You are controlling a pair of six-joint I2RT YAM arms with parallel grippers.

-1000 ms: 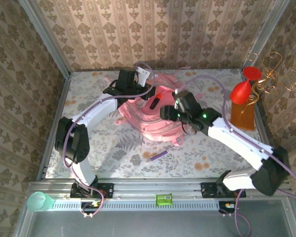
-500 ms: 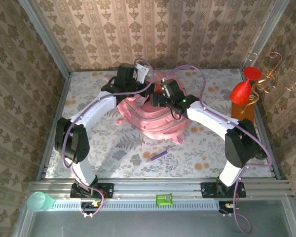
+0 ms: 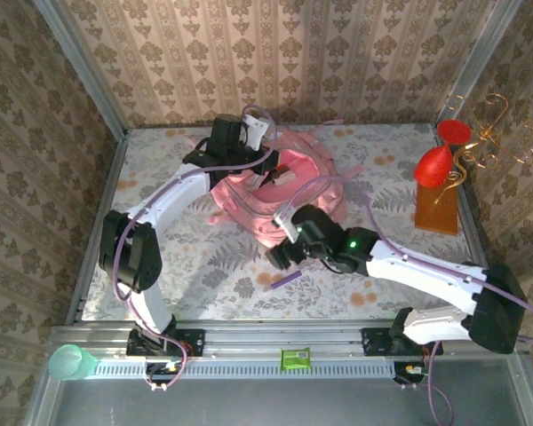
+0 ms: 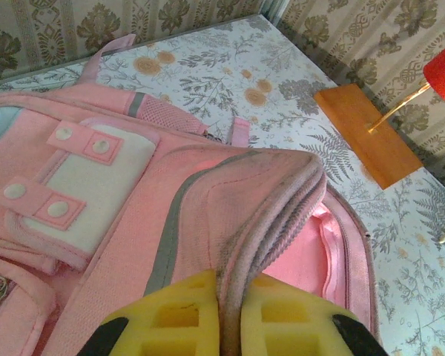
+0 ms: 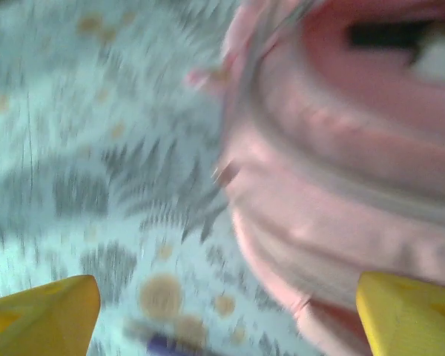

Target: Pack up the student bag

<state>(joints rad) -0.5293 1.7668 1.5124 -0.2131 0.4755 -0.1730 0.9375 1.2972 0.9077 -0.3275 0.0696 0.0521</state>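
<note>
Pinching a fold of the student bag at its opening rim, left gripper is clamping on the pink fabric, jaws tight vs. the seam, and is holding the mouth up. Bag is lying flat mid-table, toward the far side, pockets facing up. Right gripper is moving fast, well above the table, just off the bag's near edge, jaws spread wide w/ nothing between them. Its own view is blurring, so detail there is poor. Purple pen is lying on the cloth just nearer than that gripper, apart from the bag, angled diag.

Prob. step: right arm is going for the pen. To do it well:
- Set the jaws across the pen's thin axis, not along it.
- Drop straight down till tips are almost brushing the cloth.
- Close at mid-length so the pen isn't tipping.
- Watch the loose straps sticking out at the bag's side; a snag risks dragging the bag vs. the left pinch.
- Left needs the rim lifted high enough for a clear drop-in.
</note>
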